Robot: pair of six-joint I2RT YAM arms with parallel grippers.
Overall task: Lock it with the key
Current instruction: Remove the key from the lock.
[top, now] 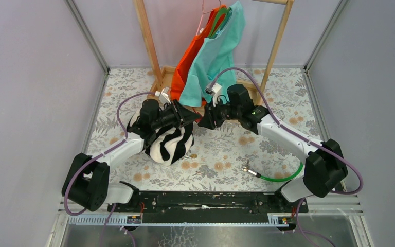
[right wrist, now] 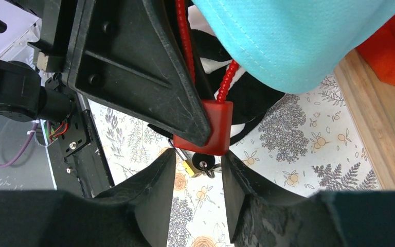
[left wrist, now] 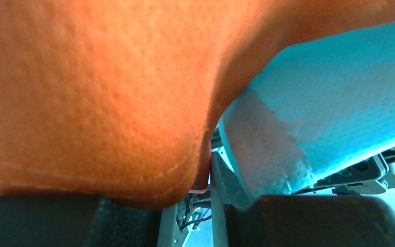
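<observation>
Left gripper (top: 194,117) and right gripper (top: 206,120) meet tip to tip toward the far edge of the tabletop (top: 221,154), mid width, just in front of the wooden rack (top: 146,36).

Red lock (right wrist: 213,126): off the tabletop, in the air between the two grippers. Its red ribbed cable (right wrist: 185,41) runs up behind the teal shirt (top: 213,56).

Left jaws: narrow, clamped on the red lock. In the right wrist view one black left finger (right wrist: 133,62) lies flat across the lock body. The other finger is hidden behind it.

Key (right wrist: 204,164): black head, sticking out of the bottom of the red lock, with a yellow-brass bit beside it.

Right jaws: part open, one finger (right wrist: 157,195) on each side of the key head. A gap shows on both sides; can't confirm contact.

The left wrist view is almost fully blocked by the orange shirt (left wrist: 92,92) and the teal shirt hem, so there is no useful view of the lock there.

Both shirts hang from the rack, orange on the left, teal on the right, hems draping onto the grippers.

Zebra-striped bag (top: 169,144) sits under the left forearm, left of centre. A small brass-coloured piece (top: 190,155) lies just beside its right side, too small to identify.

Green cable lock (top: 283,177) lies toward the near edge, right of centre, next to the right arm base, well apart from the grippers.
</observation>
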